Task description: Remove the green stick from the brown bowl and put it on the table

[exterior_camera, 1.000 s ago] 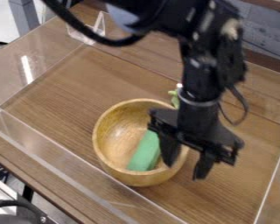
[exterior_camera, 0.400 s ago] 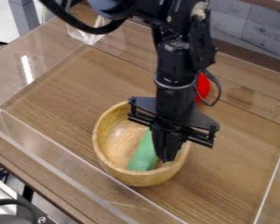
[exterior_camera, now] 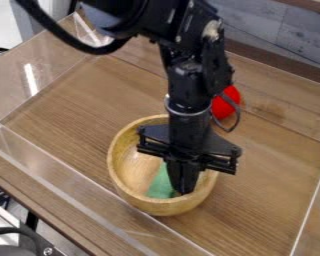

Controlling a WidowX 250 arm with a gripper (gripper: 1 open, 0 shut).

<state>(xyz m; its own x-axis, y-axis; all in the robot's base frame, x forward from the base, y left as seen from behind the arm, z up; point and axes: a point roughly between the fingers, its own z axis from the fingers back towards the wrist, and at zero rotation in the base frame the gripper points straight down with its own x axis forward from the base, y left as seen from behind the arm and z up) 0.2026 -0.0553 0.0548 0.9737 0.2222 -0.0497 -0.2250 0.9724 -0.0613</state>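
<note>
At the left edge a clear wall [exterior_camera: 29, 75] rises from the tabletop [exterior_camera: 69, 120], which is brown wood grain. Toward the middle sits the bowl [exterior_camera: 127, 160], round and light brown, with a thick rim. Inside it, near the middle, lies the stick [exterior_camera: 163, 184], green, with only its lower end showing below the black arm [exterior_camera: 190, 70]. That arm reaches in from the top left and points straight down into the bowl. Its claw [exterior_camera: 184, 182] is closed, its tips pressed together right at the stick; whether it truly grips the stick cannot be told. Right of the arm, beyond the bowl, a red toy [exterior_camera: 227, 100] peeks out.
</note>
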